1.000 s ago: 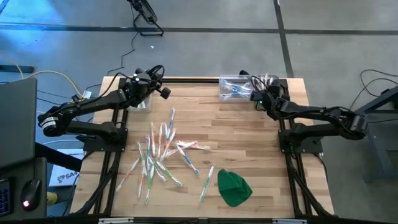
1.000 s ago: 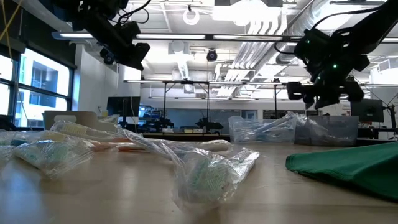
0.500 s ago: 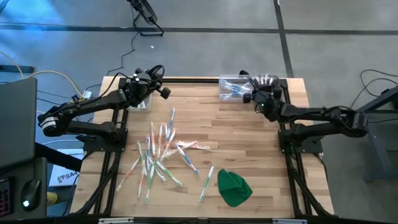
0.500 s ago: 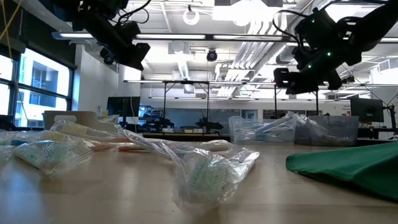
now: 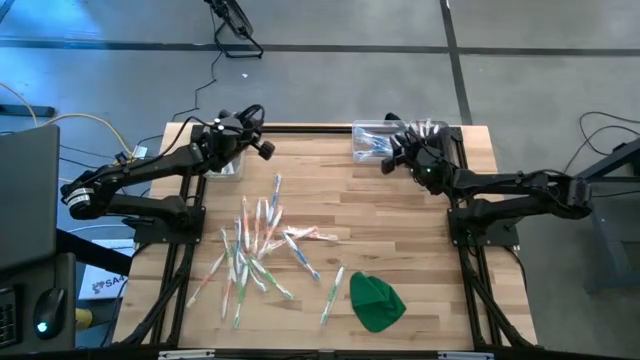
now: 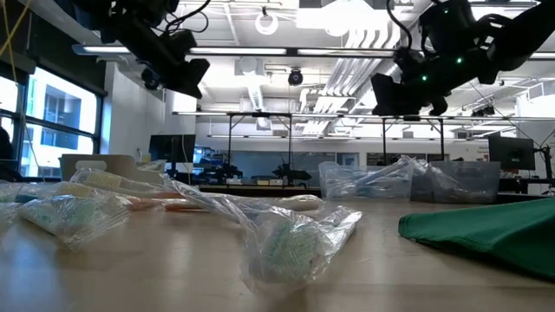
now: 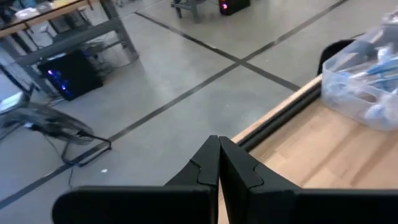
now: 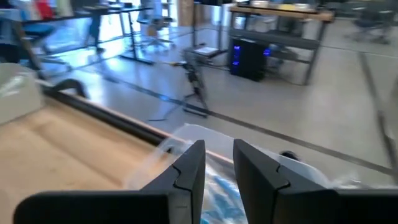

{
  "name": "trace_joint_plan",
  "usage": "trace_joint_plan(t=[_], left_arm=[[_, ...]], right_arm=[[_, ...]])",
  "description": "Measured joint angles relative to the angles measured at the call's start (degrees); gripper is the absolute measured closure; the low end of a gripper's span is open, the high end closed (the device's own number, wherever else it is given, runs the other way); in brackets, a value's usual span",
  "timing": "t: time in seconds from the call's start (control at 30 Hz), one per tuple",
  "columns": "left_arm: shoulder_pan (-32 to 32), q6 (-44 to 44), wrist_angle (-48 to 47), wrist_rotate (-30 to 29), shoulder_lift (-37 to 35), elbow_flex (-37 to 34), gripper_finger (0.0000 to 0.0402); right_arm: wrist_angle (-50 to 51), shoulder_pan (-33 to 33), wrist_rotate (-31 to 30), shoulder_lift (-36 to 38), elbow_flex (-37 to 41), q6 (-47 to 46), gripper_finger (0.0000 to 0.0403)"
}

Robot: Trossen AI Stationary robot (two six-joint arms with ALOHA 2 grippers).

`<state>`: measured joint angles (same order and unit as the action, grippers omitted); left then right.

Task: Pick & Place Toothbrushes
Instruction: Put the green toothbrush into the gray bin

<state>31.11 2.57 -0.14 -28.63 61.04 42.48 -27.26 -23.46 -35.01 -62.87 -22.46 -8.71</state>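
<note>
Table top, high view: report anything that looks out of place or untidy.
A crumpled green cloth lump lies on the wooden table near its front edge, the only item not toothbrush or bin. The pale translucent wrapped toothbrushes lie scattered and crisscrossed, not aligned. Nothing looks spilled or broken.

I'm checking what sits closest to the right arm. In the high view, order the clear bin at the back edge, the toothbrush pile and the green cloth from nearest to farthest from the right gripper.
From the right gripper:
1. Clear bin, just beside it at the table's back edge.
2. Toothbrush pile, mid-table toward the left arm's side.
3. Green cloth, at the front edge.
</note>
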Motion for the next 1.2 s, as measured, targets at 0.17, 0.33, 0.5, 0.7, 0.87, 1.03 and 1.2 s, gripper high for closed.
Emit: trace_joint_plan(t=[0.17,0.33,0.5,0.7,0.87,1.03,1.2], left_arm=[[0.0,0.0,0.0,1.5,0.0,0.0,0.0402],[0.0,0.0,0.0,2.6,0.0,0.0,0.0402],[0.0,0.0,0.0,2.7,0.0,0.0,0.0402],[0.0,0.1,0.0,2.7,0.0,0.0,0.0402],[0.0,0.2,0.0,2.7,0.0,0.0,0.0402],[0.0,0.2,0.0,2.7,0.0,0.0,0.0402],[0.0,0.1,-0.3,7.2,0.4,0.0,0.0402]], right_arm=[[-1.5,0.0,5.6,0.0,0.0,0.0,0.0328],[-2.1,0.0,10.5,0.0,0.0,0.0,0.0328],[-2.2,0.0,15.0,0.0,0.0,0.0,0.0328],[-3.0,0.0,19.1,0.0,0.0,0.0,0.0328],[-6.6,0.0,23.1,0.0,0.0,2.2,0.0328],[-9.5,0.0,30.9,0.0,0.0,4.1,0.0328],[-10.2,0.0,35.5,0.0,0.0,5.8,0.0328]])
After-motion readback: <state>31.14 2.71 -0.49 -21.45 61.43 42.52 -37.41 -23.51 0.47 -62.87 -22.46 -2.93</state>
